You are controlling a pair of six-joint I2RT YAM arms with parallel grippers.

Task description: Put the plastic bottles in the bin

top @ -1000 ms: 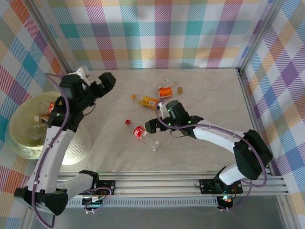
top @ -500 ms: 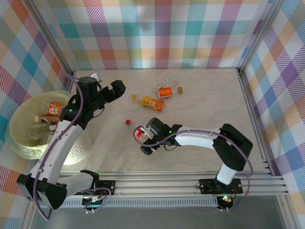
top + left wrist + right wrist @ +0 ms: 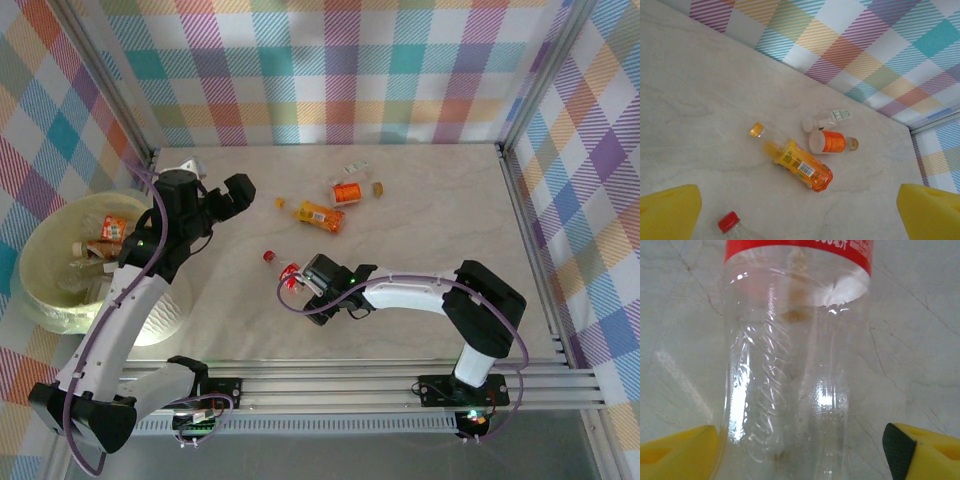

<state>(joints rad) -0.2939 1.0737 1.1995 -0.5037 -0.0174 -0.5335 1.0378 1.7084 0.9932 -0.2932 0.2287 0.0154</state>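
Note:
A clear plastic bottle (image 3: pixel 795 365) with a red label lies on the table between my right gripper's (image 3: pixel 800 450) yellow fingers. The left finger (image 3: pixel 685 452) touches its side; the right finger (image 3: pixel 920 450) stands a little off it, so the jaws are open around it. From above, that bottle (image 3: pixel 289 273) and its red cap (image 3: pixel 268 256) show beside the right gripper (image 3: pixel 312 282). My left gripper (image 3: pixel 236 194) hovers open and empty left of an orange-labelled bottle (image 3: pixel 318 215). The pale yellow bin (image 3: pixel 45 300) sits far left, holding several bottles.
Behind the orange bottle (image 3: pixel 801 167) lie an orange-labelled container (image 3: pixel 830 141), a small clear bottle (image 3: pixel 827 119) and, seen from above, a small brown cap (image 3: pixel 378 187). Plaid walls enclose the table; a metal rail (image 3: pixel 400 385) runs along the near edge.
The right gripper swung left and nearer, came down over the clear red-labelled bottle, and its jaws narrowed. The left arm came down a little.

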